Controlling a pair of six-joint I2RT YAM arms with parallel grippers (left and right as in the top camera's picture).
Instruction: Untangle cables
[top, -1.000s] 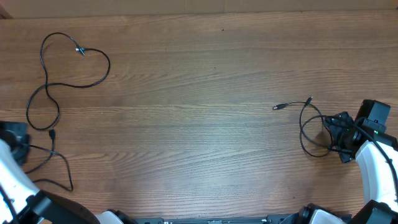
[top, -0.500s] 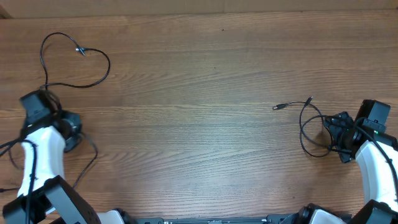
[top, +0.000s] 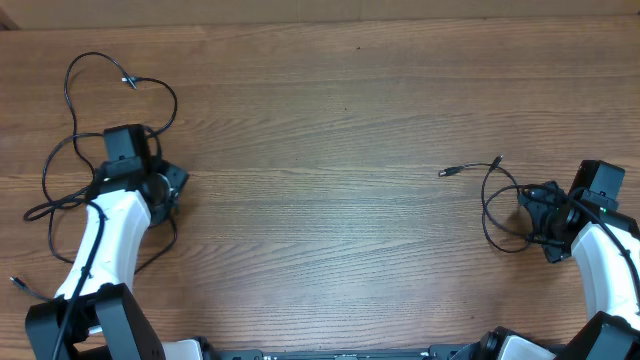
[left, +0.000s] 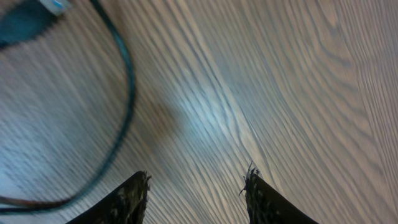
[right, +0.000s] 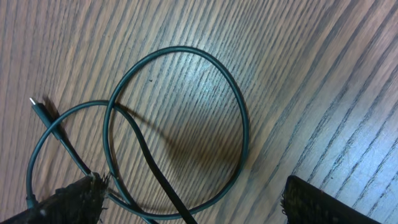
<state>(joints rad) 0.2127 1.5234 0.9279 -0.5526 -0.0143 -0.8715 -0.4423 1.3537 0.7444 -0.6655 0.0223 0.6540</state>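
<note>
A thin black cable (top: 166, 95) lies looped at the far left, its silver-tipped plug (top: 128, 80) at the top. Its lower strands (top: 47, 205) trail left past my left arm. My left gripper (top: 172, 184) is open over bare wood just right of them. In the blurred left wrist view, a cable strand (left: 127, 81) curves left of the open jaws (left: 197, 180). Another cable (top: 492, 215) lies coiled at the right, with one plug end (top: 446, 172) pointing left and the other up. My right gripper (top: 532, 212) is open beside it. In the right wrist view, the coil (right: 239, 118) lies between the open fingers (right: 196, 186).
The wooden table (top: 320, 200) spans the whole view. A small plug end (top: 12, 283) lies near the left edge, left of my left arm. The far table edge runs along the top.
My left arm has swung up and right from the lower left corner to the left cables. The lower strands there have shifted. The right arm and its cable have not moved.
</note>
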